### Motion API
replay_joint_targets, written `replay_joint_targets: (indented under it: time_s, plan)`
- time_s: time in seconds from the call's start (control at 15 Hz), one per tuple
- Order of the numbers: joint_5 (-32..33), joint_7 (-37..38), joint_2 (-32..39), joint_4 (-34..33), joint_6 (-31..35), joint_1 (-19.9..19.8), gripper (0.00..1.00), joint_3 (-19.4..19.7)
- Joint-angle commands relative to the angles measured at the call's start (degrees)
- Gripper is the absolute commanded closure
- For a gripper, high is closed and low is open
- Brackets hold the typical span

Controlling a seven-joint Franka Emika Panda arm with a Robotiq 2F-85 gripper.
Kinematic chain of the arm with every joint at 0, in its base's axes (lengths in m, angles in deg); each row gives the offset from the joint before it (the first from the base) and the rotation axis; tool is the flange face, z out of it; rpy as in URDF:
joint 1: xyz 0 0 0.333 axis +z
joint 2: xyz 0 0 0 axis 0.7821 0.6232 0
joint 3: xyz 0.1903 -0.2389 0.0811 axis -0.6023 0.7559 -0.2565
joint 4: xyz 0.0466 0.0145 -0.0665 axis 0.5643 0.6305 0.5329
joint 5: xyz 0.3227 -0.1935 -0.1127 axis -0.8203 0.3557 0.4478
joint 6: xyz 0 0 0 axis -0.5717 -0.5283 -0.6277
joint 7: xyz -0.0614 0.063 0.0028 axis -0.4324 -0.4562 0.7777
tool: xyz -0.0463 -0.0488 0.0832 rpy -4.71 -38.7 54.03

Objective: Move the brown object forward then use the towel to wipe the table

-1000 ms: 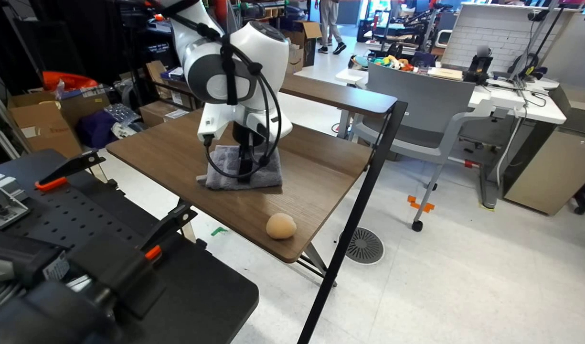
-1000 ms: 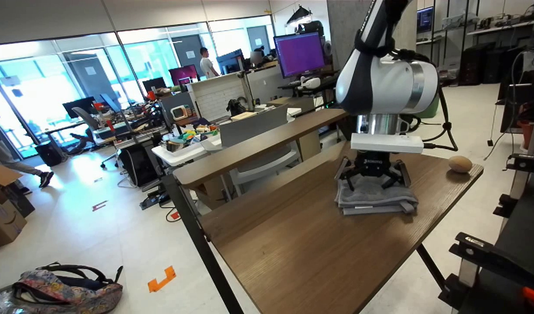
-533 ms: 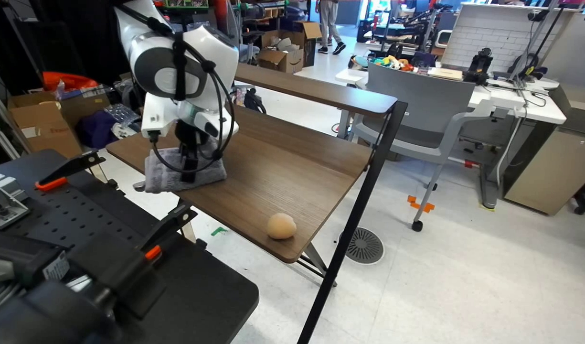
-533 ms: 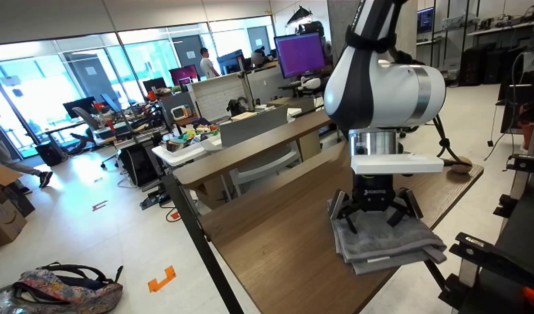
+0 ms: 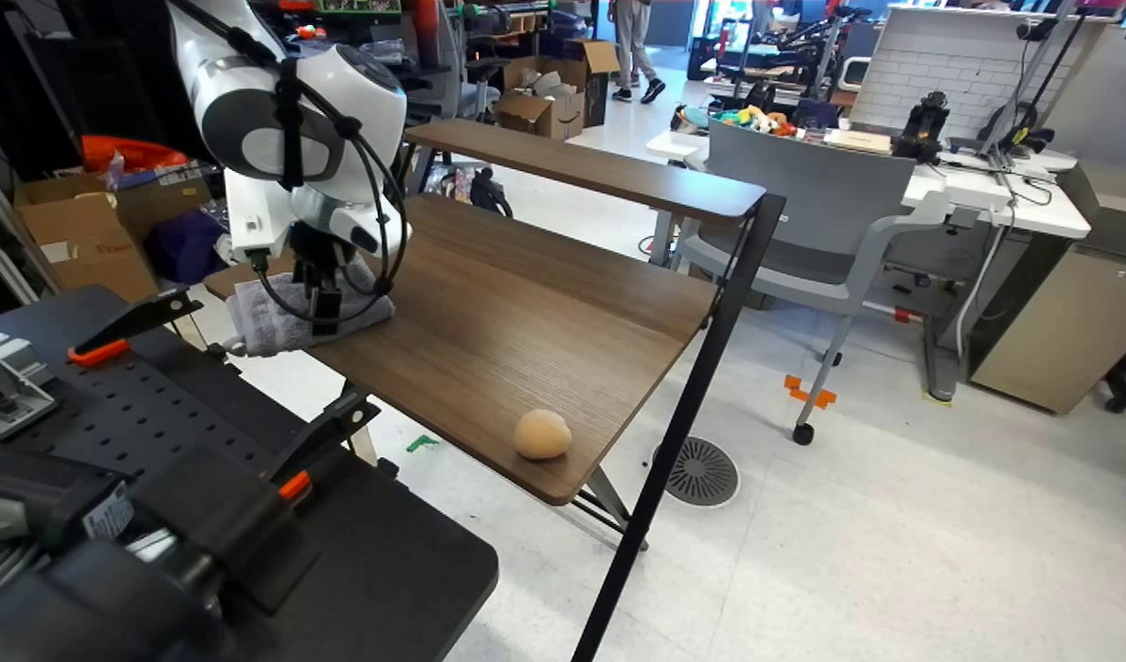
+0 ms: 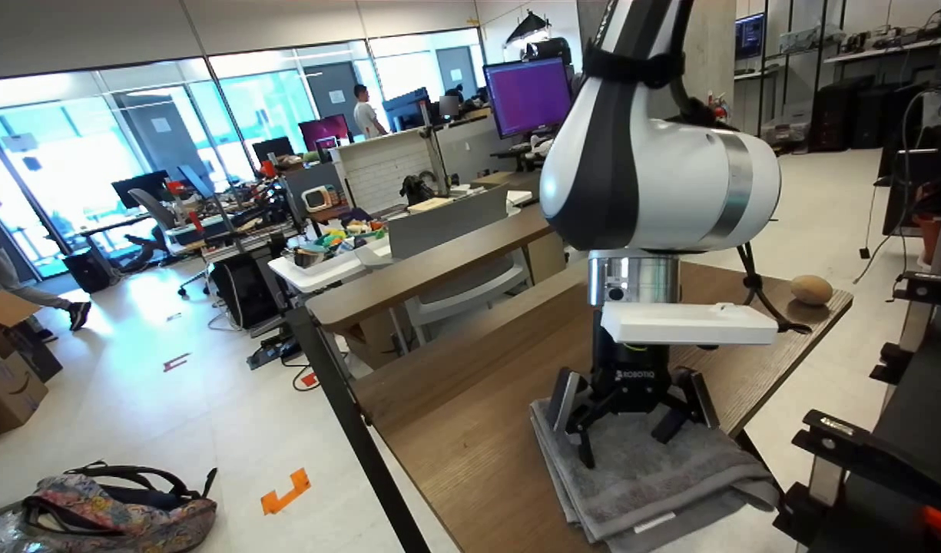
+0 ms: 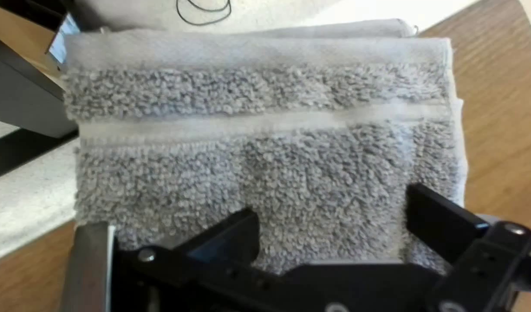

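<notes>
The rounded brown object (image 5: 542, 435) rests near a table corner, and it also shows in the other exterior picture (image 6: 811, 289). The folded grey towel (image 6: 662, 491) lies on the brown wooden table (image 6: 501, 407) and hangs partly over its edge. The towel also shows in an exterior view (image 5: 261, 317) and fills most of the wrist view (image 7: 265, 173). My gripper (image 6: 626, 444) points down onto the towel, away from the brown object. In the wrist view, the gripper's fingertips (image 7: 332, 215) are wide apart on the towel's top, with no fold visibly pinched between them.
A raised shelf (image 5: 581, 165) runs along the table's far side, with a slanted black leg (image 5: 682, 423). A black bench (image 5: 369, 542) with clamps (image 5: 328, 432) stands beside the table edge. A grey chair (image 5: 801, 211) stands behind the shelf.
My gripper and the towel under it have slid together across the table, away from the brown object, and the towel now overhangs the edge. The brown object has stayed in place.
</notes>
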Motion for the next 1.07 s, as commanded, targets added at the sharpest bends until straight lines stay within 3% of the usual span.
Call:
replay_joint_targets:
  time_s: [0.0,0.13,0.67,1.0]
  plan:
    - [-2.07,-2.97,9.09,-10.32,7.09,-3.10,0.00,0.93]
    - [-3.54,-2.05,10.36,-13.28,9.27,-5.31,0.00,1.14]
    - [-4.26,6.10,13.96,-21.81,15.73,-9.78,0.00,10.35]
    - [-4.66,8.52,21.29,-34.16,21.03,-15.91,0.00,8.92]
